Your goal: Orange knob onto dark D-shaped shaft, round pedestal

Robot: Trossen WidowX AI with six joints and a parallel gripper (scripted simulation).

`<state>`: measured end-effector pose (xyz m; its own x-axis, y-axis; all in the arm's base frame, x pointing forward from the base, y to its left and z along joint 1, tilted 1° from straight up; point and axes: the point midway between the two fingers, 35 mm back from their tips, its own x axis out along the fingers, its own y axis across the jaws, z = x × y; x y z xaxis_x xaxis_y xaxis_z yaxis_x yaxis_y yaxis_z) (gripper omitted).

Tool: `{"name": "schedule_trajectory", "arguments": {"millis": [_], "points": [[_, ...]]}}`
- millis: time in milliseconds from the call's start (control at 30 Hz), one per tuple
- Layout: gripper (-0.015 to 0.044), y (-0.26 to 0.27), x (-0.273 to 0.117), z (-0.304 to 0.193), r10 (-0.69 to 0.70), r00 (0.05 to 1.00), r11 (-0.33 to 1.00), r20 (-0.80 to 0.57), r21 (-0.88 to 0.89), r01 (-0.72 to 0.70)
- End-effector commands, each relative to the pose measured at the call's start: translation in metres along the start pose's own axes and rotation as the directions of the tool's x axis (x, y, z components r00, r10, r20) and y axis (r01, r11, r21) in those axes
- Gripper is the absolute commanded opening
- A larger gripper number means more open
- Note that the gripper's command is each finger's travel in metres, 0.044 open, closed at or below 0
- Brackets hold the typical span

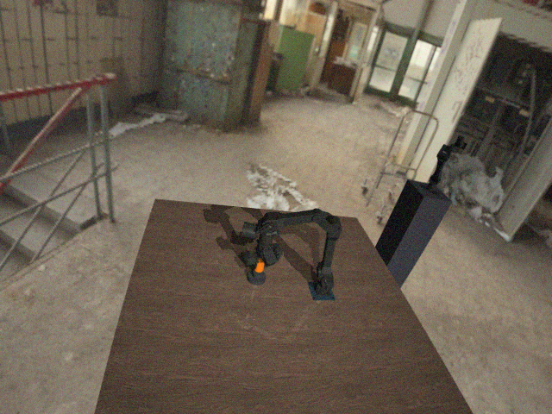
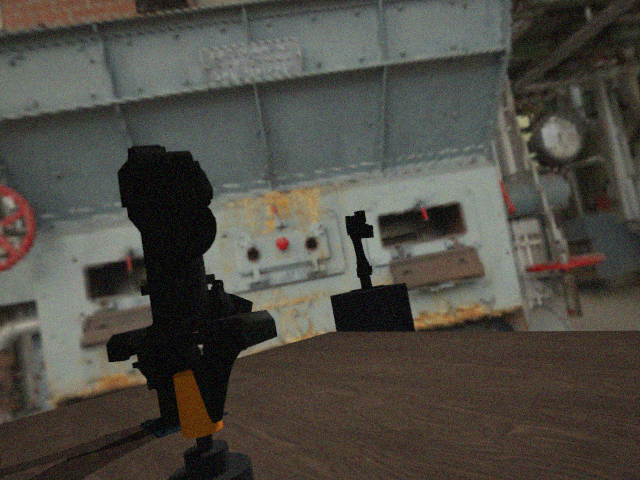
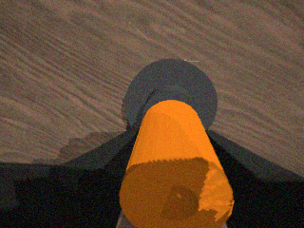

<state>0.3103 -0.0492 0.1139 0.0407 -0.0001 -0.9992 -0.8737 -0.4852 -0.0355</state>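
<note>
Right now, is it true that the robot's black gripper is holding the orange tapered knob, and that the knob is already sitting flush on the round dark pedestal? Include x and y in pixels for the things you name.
Not quite: the orange tapered knob [image 2: 192, 408] [image 3: 171, 142] isn't flush. The exterior view shows dark shaft between its bottom and the round dark pedestal [image 2: 235, 465] [image 3: 171, 71]. The black gripper [image 2: 199, 408] is indeed holding it.

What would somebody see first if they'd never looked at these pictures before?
Probably the bright orange knob, held between the fingers of the dark gripper, just above the round pedestal. Next might come the red-topped railing at the left of the top view, and the red wheel at the left edge of the outside view.
</note>
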Motion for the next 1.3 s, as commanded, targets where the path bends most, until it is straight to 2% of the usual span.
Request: {"name": "schedule_trajectory", "arguments": {"millis": [0, 700, 933, 1267], "points": [[0.0, -0.0005, 0.0002, -0.0001, -0.002, 1.0, 1.0, 0.0, -0.006, 0.002], [0.0, -0.0009, -0.0044, -0.0006, -0.002, 1.0, 1.0, 0.0, -0.006, 0.002], [0.0, -0.0006, -0.0027, -0.0003, -0.002, 1.0, 0.979, 0.0, -0.203, 0.002], [0.0, -0.0008, 0.0008, -0.0002, -0.002, 1.0, 0.977, 0.0, -0.214, 0.002]]}}
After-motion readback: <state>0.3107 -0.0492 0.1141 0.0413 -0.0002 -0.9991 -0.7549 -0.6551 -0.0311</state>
